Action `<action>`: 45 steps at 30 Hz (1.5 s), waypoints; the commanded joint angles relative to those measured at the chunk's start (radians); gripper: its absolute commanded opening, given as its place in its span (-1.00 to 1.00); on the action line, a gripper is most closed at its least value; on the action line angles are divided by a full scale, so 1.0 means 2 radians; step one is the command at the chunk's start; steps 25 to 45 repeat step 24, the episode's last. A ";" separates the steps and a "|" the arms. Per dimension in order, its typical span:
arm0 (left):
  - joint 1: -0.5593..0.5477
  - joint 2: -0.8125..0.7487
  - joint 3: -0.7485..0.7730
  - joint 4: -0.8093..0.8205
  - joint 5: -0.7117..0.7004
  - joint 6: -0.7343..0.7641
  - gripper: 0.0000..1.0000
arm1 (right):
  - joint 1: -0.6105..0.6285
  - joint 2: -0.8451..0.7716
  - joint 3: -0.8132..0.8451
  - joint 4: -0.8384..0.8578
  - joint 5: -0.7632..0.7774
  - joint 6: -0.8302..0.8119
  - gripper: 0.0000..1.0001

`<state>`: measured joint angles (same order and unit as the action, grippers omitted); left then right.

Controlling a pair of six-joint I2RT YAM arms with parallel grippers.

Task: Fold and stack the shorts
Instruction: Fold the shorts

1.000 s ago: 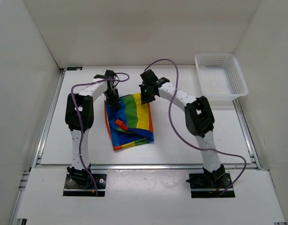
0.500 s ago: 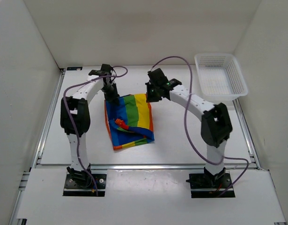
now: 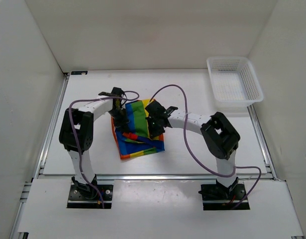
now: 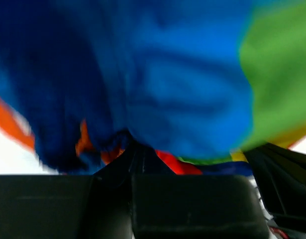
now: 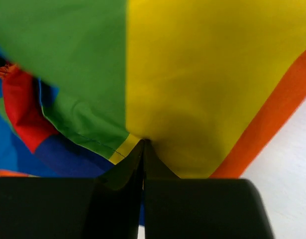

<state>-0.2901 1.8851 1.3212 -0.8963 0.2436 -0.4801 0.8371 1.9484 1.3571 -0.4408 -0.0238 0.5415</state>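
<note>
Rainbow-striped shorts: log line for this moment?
left gripper: shut and empty, pressing on rainbow-striped cloth shorts | right gripper: shut and empty, pressing on shorts | fold: laid down, being smoothed

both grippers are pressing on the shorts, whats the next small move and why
Probably open both grippers over the cloth. The left gripper and right gripper are each shut and empty, pressing on the folded layer over the middle of the shorts; the fold is already laid and the near part is uncovered.

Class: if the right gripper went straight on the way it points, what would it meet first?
The shorts: the right gripper is shut with its tips at the yellow-green hem, so it meets that cloth at once. What lies behind is hidden.
</note>
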 commanded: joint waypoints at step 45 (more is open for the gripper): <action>0.019 -0.483 0.047 -0.103 -0.230 -0.057 0.98 | -0.018 -0.465 -0.106 -0.307 0.488 0.154 0.91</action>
